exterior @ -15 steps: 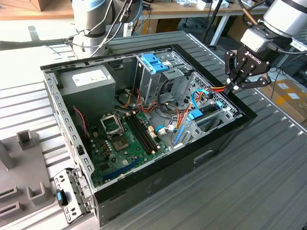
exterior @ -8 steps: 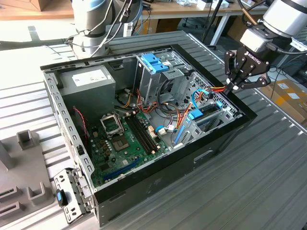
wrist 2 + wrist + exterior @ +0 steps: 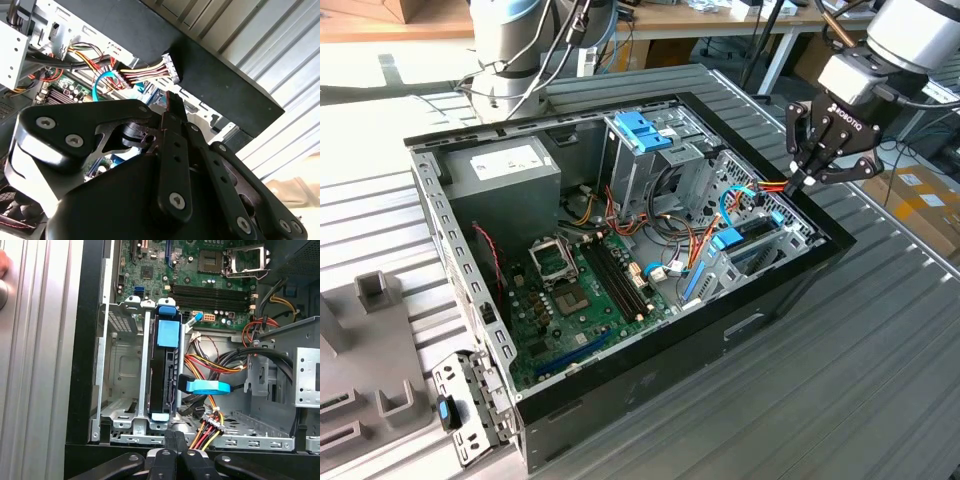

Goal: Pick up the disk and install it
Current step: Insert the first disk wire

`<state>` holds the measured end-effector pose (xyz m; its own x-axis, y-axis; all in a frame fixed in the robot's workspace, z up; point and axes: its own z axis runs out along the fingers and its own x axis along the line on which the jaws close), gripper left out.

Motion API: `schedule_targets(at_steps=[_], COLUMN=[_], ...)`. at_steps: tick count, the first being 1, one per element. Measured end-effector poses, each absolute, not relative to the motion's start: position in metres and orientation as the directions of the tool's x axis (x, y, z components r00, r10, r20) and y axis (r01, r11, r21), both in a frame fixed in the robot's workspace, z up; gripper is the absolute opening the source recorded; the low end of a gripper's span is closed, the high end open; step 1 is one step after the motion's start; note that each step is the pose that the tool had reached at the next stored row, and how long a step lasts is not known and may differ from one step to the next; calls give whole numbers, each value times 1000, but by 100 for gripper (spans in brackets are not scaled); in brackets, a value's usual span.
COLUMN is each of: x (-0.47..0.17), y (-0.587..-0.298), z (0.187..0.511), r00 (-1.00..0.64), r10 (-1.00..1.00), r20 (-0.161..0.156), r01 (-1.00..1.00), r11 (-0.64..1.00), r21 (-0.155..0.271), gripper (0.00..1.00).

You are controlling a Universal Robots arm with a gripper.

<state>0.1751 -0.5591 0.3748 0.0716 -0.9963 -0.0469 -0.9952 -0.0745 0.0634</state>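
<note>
The disk (image 3: 164, 370) sits on its edge inside a metal bay (image 3: 120, 365) at the side of the open computer case (image 3: 650, 350), blue rails at both ends. In the exterior view it shows near the case's right wall (image 3: 745, 245). Just beside it, the gripper (image 3: 807, 180) hangs over that wall with its fingers (image 3: 176, 442) pressed together next to a bunch of coloured wires (image 3: 145, 74). The green board (image 3: 575, 300) lies flat on the case floor.

— Where's the disk (image 3: 165, 372)?

— You'll find it on edge in 1 slot of the drive cage (image 3: 117, 385), inside the computer case (image 3: 650, 375) on the table (image 3: 840, 400).

— And the gripper (image 3: 808, 180)?

— Over the case wall at the exterior view's right, beside the cables (image 3: 772, 187).
</note>
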Motion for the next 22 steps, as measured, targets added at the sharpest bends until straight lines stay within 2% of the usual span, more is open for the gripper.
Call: schedule_targets(at_steps=[22], x=[175], y=[-559], z=[377], r00=[120], r10=[-992], r20=[-47], r01=[-990], r11=[-123], r21=[63], gripper=[11])
